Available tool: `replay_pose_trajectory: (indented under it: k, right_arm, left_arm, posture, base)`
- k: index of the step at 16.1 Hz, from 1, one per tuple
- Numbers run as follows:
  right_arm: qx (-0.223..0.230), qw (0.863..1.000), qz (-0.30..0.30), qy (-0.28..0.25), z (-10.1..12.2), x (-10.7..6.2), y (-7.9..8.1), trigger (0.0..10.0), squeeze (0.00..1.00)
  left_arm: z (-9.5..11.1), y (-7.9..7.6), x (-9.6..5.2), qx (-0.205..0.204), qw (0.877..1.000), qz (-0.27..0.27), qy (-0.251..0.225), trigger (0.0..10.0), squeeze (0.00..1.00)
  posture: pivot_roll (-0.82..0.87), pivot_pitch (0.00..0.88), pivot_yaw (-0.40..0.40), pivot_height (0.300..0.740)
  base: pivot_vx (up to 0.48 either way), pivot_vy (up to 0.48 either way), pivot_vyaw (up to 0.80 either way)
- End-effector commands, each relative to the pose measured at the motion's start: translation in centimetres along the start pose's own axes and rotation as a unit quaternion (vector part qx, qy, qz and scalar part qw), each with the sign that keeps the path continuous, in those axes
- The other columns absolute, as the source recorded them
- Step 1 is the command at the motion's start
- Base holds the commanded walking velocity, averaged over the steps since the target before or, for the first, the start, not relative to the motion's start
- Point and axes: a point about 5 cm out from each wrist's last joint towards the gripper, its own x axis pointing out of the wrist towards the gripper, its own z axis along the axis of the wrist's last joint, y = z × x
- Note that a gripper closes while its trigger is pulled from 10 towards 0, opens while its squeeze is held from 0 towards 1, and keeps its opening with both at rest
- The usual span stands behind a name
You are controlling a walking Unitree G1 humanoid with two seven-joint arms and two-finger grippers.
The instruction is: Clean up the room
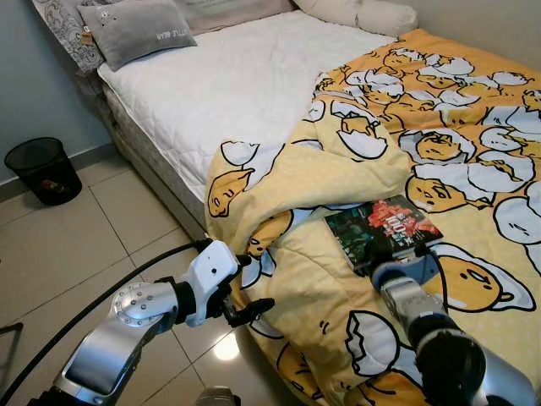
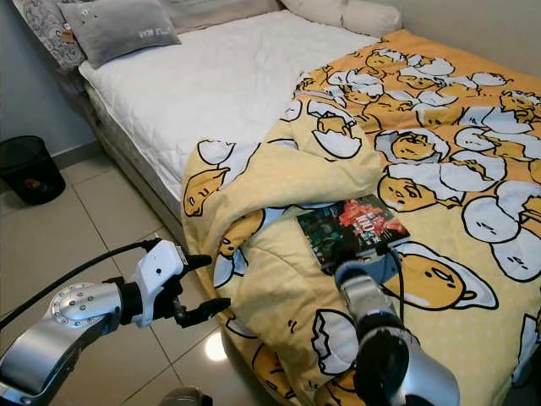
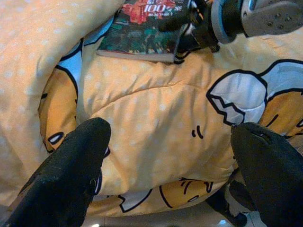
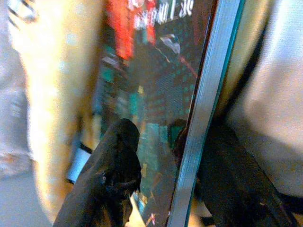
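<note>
A book with a dark, red-lettered cover (image 1: 382,230) lies on the yellow egg-print blanket (image 1: 338,169) that covers the right part of the bed. My right gripper (image 1: 397,258) is at the book's near edge. In the right wrist view one finger rests on the cover (image 4: 156,94) and the other sits under the edge, but it is not yet shut on the book. My left gripper (image 1: 256,281) is open, held raised beside the bed. Its fingers (image 3: 71,161) face the blanket fold that hangs over the bed's side, apart from it.
The white mattress (image 1: 237,85) is bare on the left, with a grey pillow (image 1: 135,30) and a cream pillow (image 1: 363,13) at the head. A black mesh bin (image 1: 44,169) stands on the tiled floor (image 1: 76,245) by the wall, far left.
</note>
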Motion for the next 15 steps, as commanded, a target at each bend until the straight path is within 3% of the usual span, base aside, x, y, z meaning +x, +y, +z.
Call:
replay_pose_trajectory:
  k: [1,2,3,4,12,15]
  right_arm:
    - [0.029,0.999,0.037,-0.022,0.62,0.36,1.78,10.0,0.0]
    - [0.041,0.998,0.047,-0.03,0.83,0.42,2.16,10.0,0.0]
    - [0.06,0.996,0.057,-0.041,1.08,0.48,2.59,1.5,0.0]
    - [0.062,0.996,0.057,-0.043,1.09,0.49,2.64,0.0,0.0]
    - [0.051,0.997,0.044,-0.033,0.57,0.47,2.27,0.0,0.0]
    - [0.021,0.998,0.044,-0.031,0.79,0.41,2.05,0.0,0.0]
  left_arm:
    - [0.38,0.28,-0.19,0.011,1.0,0.005,0.003,10.0,0.94]
    - [0.39,0.29,-0.19,0.012,1.0,0.005,0.003,10.0,0.93]
    - [0.4,0.31,-0.17,0.011,1.0,0.005,0.003,10.0,0.94]
    - [0.39,0.31,-0.16,0.011,1.0,0.005,0.002,10.0,0.94]
    - [0.27,0.57,-0.05,0.009,1.0,0.004,0.004,10.0,0.94]
    - [0.06,0.64,0.03,0.007,1.0,0.009,-0.003,10.0,0.94]
  posture:
    - [0.31,0.0,0.043,0.74]
    - [0.31,0.0,0.043,0.74]
    - [0.31,0.0,0.043,0.74]
    - [0.31,0.0,0.042,0.74]
    - [0.31,0.0,0.043,0.74]
    - [0.28,0.0,0.026,0.74]
  base:
    - [0.0,0.0,0.0]
    - [0.0,0.0,0.0]
    - [0.0,0.0,0.0]
    - [0.0,0.0,0.0]
    - [0.0,0.0,0.0]
    - [0.0,0.0,0.0]
